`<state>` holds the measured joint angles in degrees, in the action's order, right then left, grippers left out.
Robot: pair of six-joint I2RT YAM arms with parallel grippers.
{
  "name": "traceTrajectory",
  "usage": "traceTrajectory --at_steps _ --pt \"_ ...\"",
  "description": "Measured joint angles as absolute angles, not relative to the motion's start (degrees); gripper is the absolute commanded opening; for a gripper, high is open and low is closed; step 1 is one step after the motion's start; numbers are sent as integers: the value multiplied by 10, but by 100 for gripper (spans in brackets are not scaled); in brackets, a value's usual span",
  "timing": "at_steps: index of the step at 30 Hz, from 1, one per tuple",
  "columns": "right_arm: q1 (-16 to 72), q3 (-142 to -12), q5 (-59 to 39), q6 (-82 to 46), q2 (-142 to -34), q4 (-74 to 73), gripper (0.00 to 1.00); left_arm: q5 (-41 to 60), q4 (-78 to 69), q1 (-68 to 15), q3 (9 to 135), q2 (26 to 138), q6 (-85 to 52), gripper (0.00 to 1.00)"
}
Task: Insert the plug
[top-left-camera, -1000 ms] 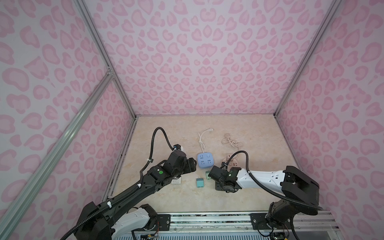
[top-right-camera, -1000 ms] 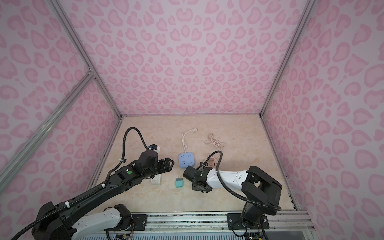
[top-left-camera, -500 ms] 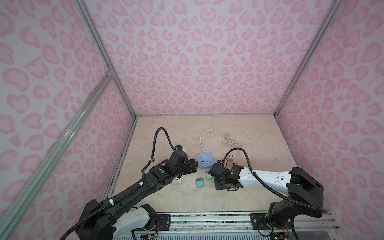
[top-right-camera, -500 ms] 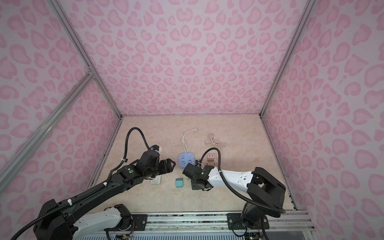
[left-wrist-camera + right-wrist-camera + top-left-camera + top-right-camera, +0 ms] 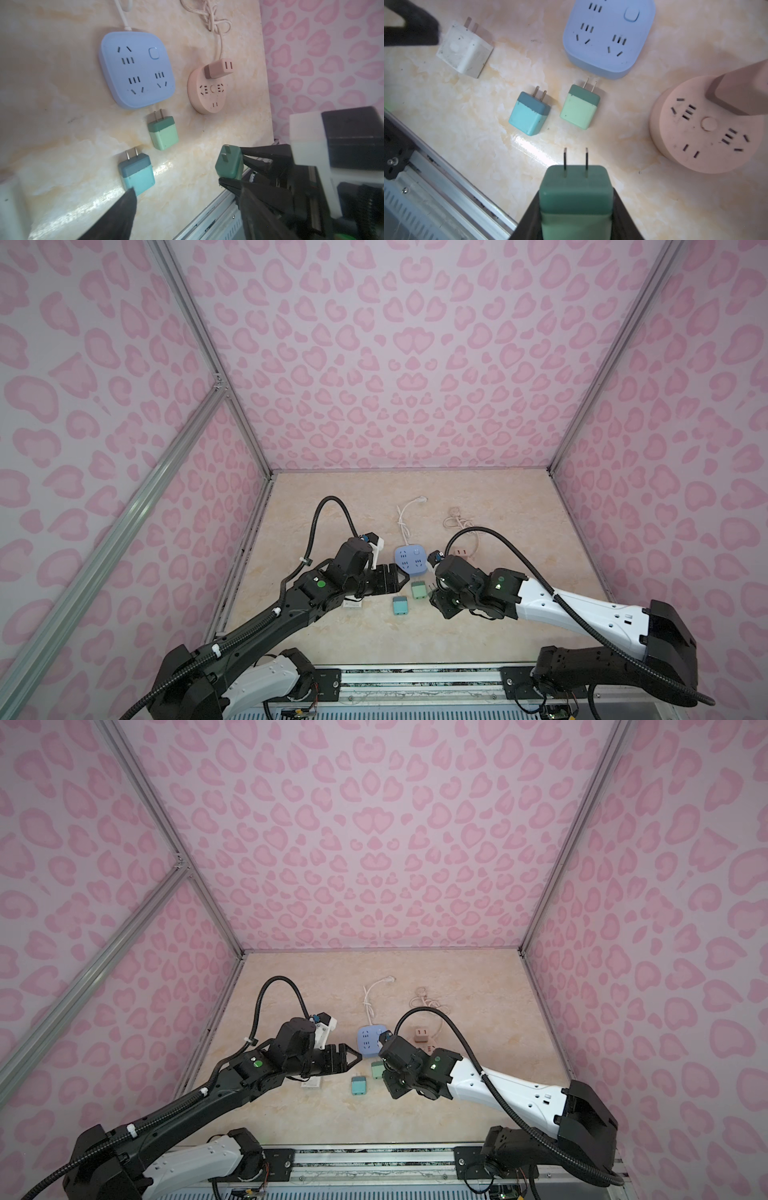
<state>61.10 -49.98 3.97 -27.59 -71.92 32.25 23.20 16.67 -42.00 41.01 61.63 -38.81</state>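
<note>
Hidden beneath the left arm in both top views: most of the white plug (image 5: 353, 605). Cropped by the right wrist view's edges: blue socket (image 5: 608, 37), pink adapter (image 5: 741, 91), rear of the held green plug (image 5: 576, 199). Blurred and cropped in the left wrist view: pale block (image 5: 10, 207).

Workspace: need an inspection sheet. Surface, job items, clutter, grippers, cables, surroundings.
Surface: marbled beige table, glossy.
Job's things: held green plug; blue power strip, sockets free; round pink socket carrying a pink adapter.
Clutter: loose green plug, teal plug, white plug, lying flat.
Grippers: right gripper shut on the held green plug; left gripper open, empty, near the white plug.
Cables: white cord from the strip; knotted pink cord from the socket.
Surroundings: pink patterned walls; metal rail in front.
</note>
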Motion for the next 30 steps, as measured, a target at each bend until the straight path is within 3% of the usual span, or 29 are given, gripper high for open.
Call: traceTrajectory --at_steps 7,22,30 --pt "611 -470 9 -227 -666 284 12 310 101 -420 387 620 -405 78" --pt "613 -475 -19 -201 -667 241 14 361 49 -422 381 659 -423 72" --pt "618 -491 -19 -198 -685 232 14 376 44 -432 395 689 -423 62"
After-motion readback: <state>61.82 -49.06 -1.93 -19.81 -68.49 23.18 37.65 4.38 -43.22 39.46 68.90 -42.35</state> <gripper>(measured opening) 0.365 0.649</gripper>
